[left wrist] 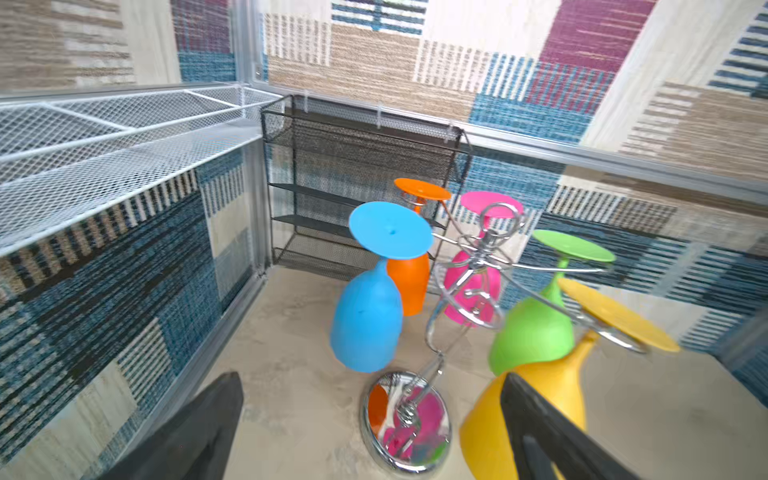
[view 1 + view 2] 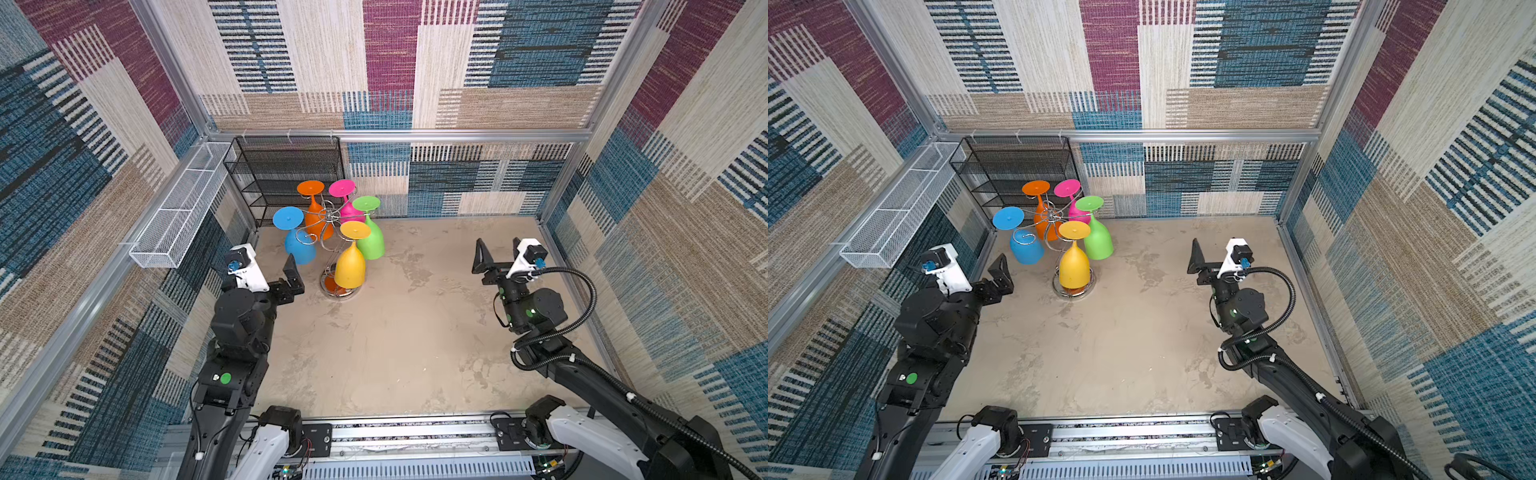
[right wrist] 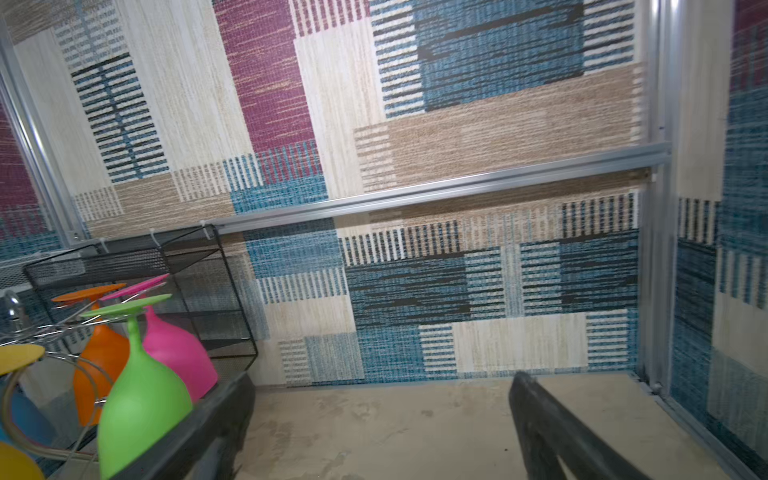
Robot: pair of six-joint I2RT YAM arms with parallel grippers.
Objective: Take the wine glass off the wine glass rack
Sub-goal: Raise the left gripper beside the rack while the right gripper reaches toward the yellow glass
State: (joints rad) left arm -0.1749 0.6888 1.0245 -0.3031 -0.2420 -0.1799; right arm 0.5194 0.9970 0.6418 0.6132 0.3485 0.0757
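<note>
- The left gripper and right gripper both gape, empty.
- The yellow wine glass, at six o'clock on the wine glass rack, looks light, slick plastic; grasp its bowl.

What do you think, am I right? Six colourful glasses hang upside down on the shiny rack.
Not six, five: orange glass, pink glass, green glass, blue glass and yellow glass hang upside down on the shiny rack, as both top views show.

Glasses I see: blue glass, orange glass, pink glass, green glass, yellow glass
Rack: shiny chrome
Shelf: black mesh
Basket: white mesh
Walls: striped blue, maroon, beige patches
</note>
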